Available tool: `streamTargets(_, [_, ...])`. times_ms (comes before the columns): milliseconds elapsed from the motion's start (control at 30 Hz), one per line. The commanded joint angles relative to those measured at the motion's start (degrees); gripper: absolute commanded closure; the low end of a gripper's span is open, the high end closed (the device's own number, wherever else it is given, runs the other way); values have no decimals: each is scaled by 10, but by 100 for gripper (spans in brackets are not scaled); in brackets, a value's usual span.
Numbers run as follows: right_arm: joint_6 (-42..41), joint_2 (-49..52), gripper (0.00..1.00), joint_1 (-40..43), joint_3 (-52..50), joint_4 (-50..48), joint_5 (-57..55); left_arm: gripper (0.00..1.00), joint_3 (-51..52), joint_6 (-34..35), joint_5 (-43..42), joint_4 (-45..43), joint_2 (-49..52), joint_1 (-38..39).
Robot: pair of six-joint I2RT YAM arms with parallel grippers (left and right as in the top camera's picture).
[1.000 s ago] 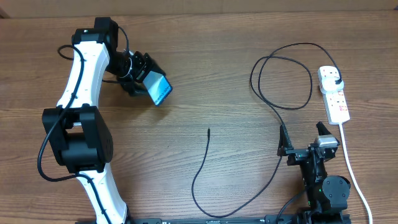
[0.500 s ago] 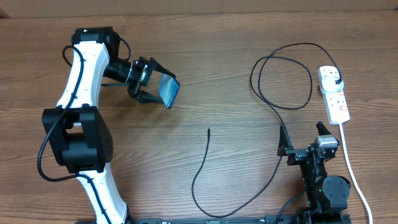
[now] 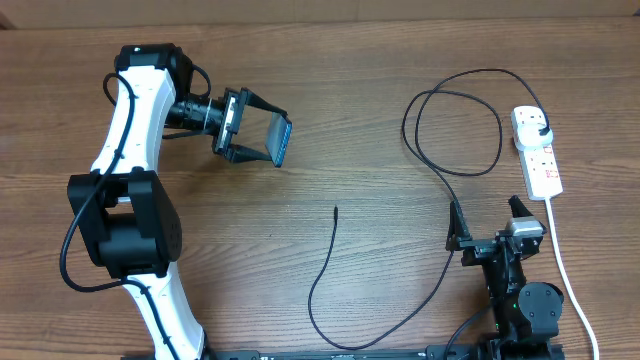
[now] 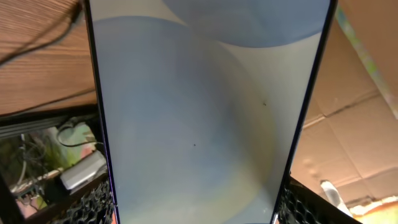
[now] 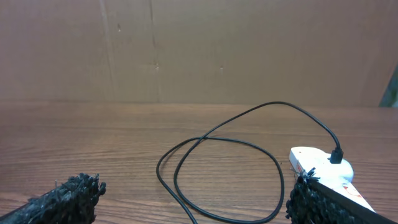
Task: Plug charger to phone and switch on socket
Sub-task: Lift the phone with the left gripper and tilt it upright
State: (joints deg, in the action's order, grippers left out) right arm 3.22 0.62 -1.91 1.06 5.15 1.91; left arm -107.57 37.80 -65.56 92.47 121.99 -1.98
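Note:
My left gripper [image 3: 262, 138] is shut on the phone [image 3: 281, 141] and holds it raised above the table at the upper left, turned on edge. In the left wrist view the phone's light blue screen [image 4: 199, 106] fills the frame between my fingers. The charger, a thin black cable [image 3: 440, 170], loops across the table; its free tip [image 3: 335, 210] lies at the centre and its black plug [image 3: 541, 133] sits in the white socket strip [image 3: 538, 155]. The loop [image 5: 217, 168] and strip [image 5: 320, 165] show in the right wrist view. My right gripper [image 3: 490, 228] is open and empty, low at the right.
The strip's thick white cord [image 3: 568, 270] runs down the right side toward the front edge. A cardboard wall [image 5: 199, 50] stands behind the table. The charger cable curves near the front edge [image 3: 360, 340].
My left gripper has swung the phone to the right and rotated it further onto its edge. The right arm and the cable have not moved.

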Motion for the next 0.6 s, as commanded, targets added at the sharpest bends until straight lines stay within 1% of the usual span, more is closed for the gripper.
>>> streamTargets(0, [3,-5,0,-3,-6,-3,-5,96,-16,-11,-75,3,-4,2])
streamTargets(100, [3,-5,0,-3,-6,-3,-5,96,-16,-30,-96,4,-4,2])
streamTargets(567, [3,-5,0,-3,-6,-3,-5,96,-16,-31,-105,5,-4,2])
